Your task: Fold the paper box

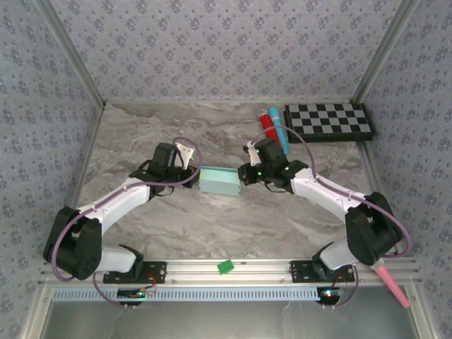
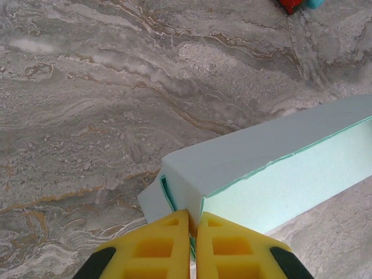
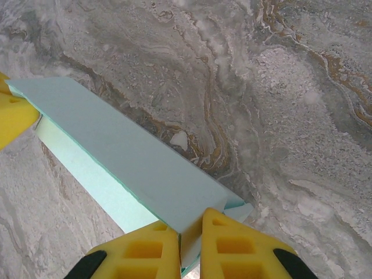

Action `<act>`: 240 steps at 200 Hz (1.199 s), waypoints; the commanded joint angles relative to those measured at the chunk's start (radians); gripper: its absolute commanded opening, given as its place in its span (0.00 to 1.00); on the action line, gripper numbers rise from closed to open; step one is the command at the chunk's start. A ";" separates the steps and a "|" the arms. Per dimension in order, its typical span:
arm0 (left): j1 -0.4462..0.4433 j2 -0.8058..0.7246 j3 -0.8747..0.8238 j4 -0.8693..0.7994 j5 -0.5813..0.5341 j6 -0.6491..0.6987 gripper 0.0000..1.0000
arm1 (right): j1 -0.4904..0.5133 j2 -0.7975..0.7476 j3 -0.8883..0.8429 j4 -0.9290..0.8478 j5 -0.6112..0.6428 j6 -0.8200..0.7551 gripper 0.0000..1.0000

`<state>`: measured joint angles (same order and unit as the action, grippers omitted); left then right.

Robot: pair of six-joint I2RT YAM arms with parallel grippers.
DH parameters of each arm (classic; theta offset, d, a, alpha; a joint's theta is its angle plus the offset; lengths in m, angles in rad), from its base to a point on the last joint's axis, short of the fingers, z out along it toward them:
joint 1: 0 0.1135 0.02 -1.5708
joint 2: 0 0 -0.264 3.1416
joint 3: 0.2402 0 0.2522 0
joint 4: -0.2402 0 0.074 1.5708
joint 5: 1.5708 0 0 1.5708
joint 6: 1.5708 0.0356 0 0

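Observation:
The pale aqua paper box (image 1: 218, 181) stands as a small rectangular box at the middle of the marble table, held between both arms. My left gripper (image 1: 192, 173) is shut on the box's left end flap (image 2: 187, 195), its yellow fingers (image 2: 165, 247) pinching the card. My right gripper (image 1: 245, 174) is shut on the right end flap (image 3: 195, 229) of the box (image 3: 128, 157). A side tab (image 3: 241, 210) sticks out beside the right fingers (image 3: 232, 247). In the right wrist view, a left finger's yellow tip (image 3: 13, 113) shows at the box's far end.
A red and a blue tube (image 1: 274, 127) lie at the back, next to a checkerboard (image 1: 328, 121). A small green piece (image 1: 226, 267) sits on the front rail. A pink object (image 1: 393, 282) lies at the near right. Patterned walls enclose the table.

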<state>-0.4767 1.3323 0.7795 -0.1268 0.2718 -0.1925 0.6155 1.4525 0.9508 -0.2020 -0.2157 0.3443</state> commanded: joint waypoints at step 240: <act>-0.022 -0.005 -0.046 -0.062 -0.032 -0.036 0.16 | 0.127 0.002 -0.086 0.020 0.171 0.167 0.08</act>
<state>-0.4801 1.3201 0.7635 -0.1268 0.2359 -0.2115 0.7124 1.4395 0.8982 -0.1043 -0.0074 0.5125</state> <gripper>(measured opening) 0.159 0.076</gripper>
